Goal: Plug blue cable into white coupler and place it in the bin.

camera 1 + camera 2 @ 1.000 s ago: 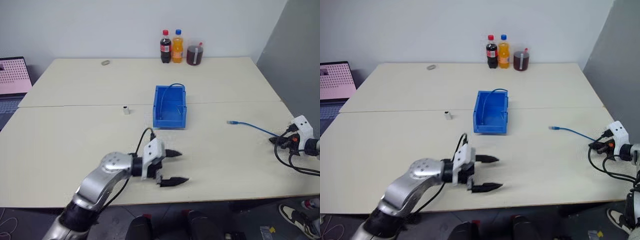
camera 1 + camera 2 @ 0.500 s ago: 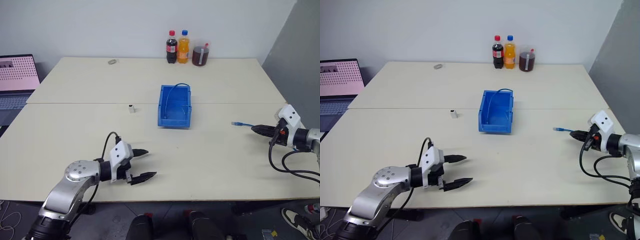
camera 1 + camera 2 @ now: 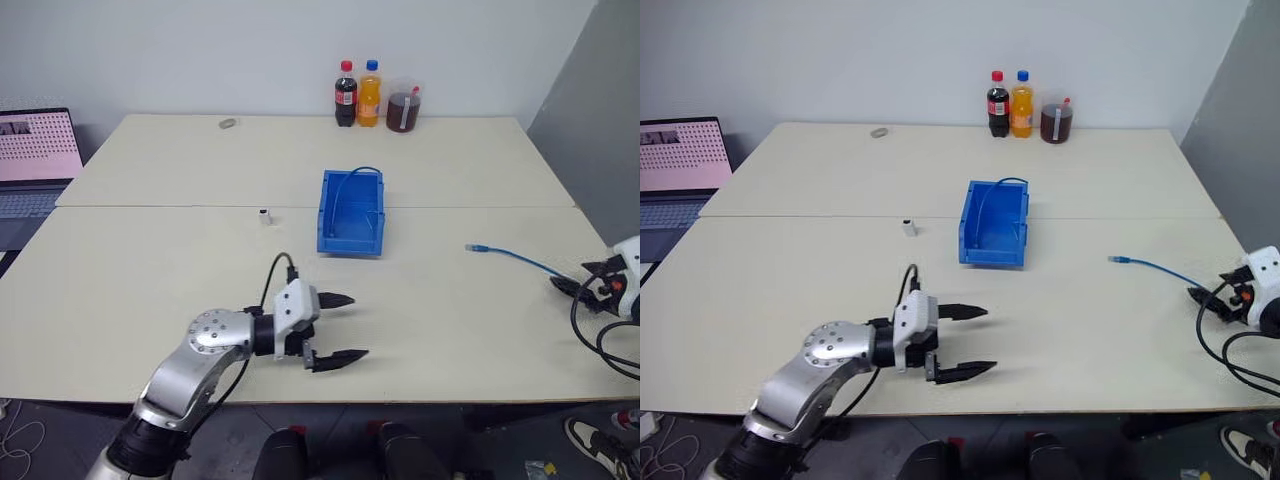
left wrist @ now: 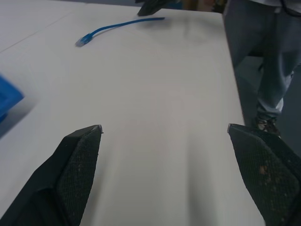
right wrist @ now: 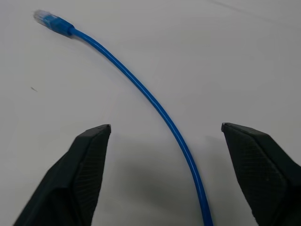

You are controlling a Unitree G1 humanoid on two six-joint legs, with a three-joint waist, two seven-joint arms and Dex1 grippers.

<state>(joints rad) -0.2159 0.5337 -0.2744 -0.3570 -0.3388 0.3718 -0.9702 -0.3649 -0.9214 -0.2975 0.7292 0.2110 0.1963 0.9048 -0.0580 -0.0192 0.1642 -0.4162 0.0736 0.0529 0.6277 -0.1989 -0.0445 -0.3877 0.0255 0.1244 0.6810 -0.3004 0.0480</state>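
Progress: nothing plugged, nothing binned | blue cable lies on tabletop, near spread right pincer | white coupler apparently left of bin | left pincer spread, empty.

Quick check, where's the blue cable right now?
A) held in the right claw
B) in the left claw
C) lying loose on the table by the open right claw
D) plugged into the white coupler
C: the blue cable lies flat on the table between the right claw's spread fingers, untouched.
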